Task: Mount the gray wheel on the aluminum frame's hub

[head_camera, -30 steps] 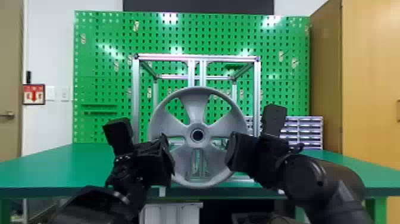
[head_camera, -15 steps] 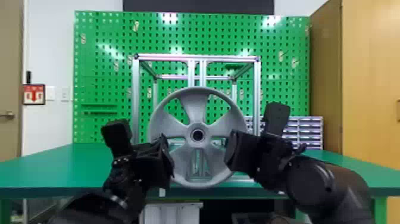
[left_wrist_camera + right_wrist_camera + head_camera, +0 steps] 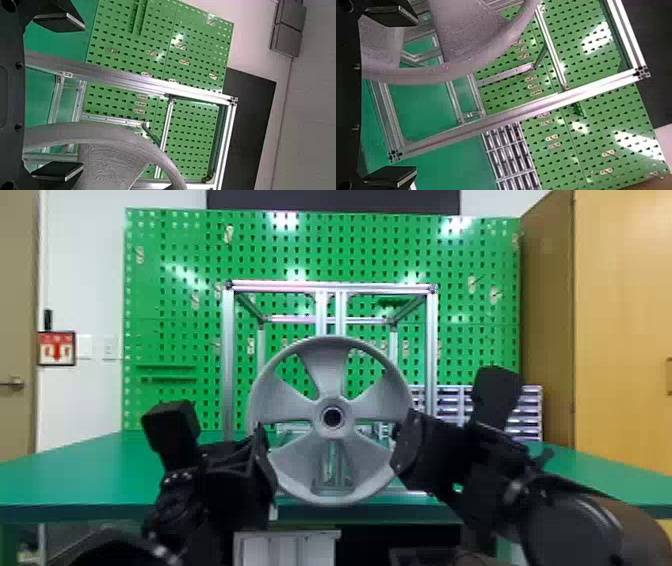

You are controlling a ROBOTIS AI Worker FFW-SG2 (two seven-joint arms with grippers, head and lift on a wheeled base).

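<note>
1. Gray and matte, the wheel is showing us a round rim and five broad spokes, which are spreading from a central boss with a dark round hole. We are seeing its face upright, turned toward the head camera, with gaps opening between the spokes. From the wrists, we are noticing fine lines running over the spoke surfaces, while the rim is curving smoothly past them.
2. In the head view, we are finding the wheel between our left gripper and our right gripper, one at each side of its lower half. It is standing out in front of the aluminum frame, overlapping the frame's middle uprights and the front edge of the green table. We are not able to tell whether the boss is meeting the frame's hub.
3. At the left wrist, our left gripper is spreading its two fingers wide, unclenched. We are seeing the rim passing between them, much nearer one finger, which is reaching over the wheel's open inner side.
4. At the right wrist, our right gripper is likewise parting its fingers widely. The rim is running between them, with one finger lying over the wheel's inner side and the other sitting well outside the rim.
</note>
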